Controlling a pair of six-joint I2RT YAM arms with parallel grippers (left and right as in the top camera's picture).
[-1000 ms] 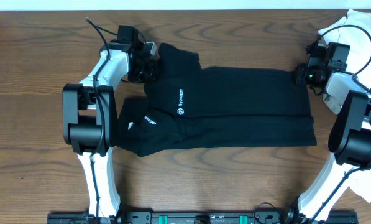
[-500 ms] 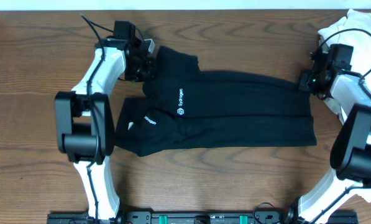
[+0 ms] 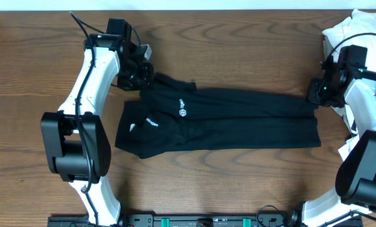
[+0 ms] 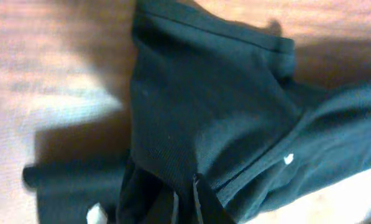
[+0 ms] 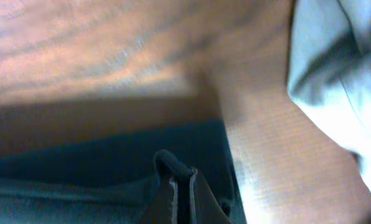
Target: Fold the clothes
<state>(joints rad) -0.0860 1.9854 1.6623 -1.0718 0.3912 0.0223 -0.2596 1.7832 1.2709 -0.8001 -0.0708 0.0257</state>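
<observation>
A black garment (image 3: 238, 120) with a small white logo lies stretched across the middle of the wooden table, partly folded lengthwise. My left gripper (image 3: 140, 77) is shut on its upper left edge, and the left wrist view shows black cloth (image 4: 204, 112) pinched between the fingers (image 4: 185, 202). My right gripper (image 3: 315, 91) is shut on the garment's upper right corner. The right wrist view shows a fold of black cloth (image 5: 173, 163) clamped between the fingertips (image 5: 180, 186).
A heap of white clothes (image 3: 358, 31) lies at the far right, beside and under the right arm, also in the right wrist view (image 5: 340, 81). Bare wooden table (image 3: 238, 38) lies behind and in front of the garment.
Both grippers have pulled the garment's far edge toward the front. The upper flap is held up off the table, so the garment is now narrower.
</observation>
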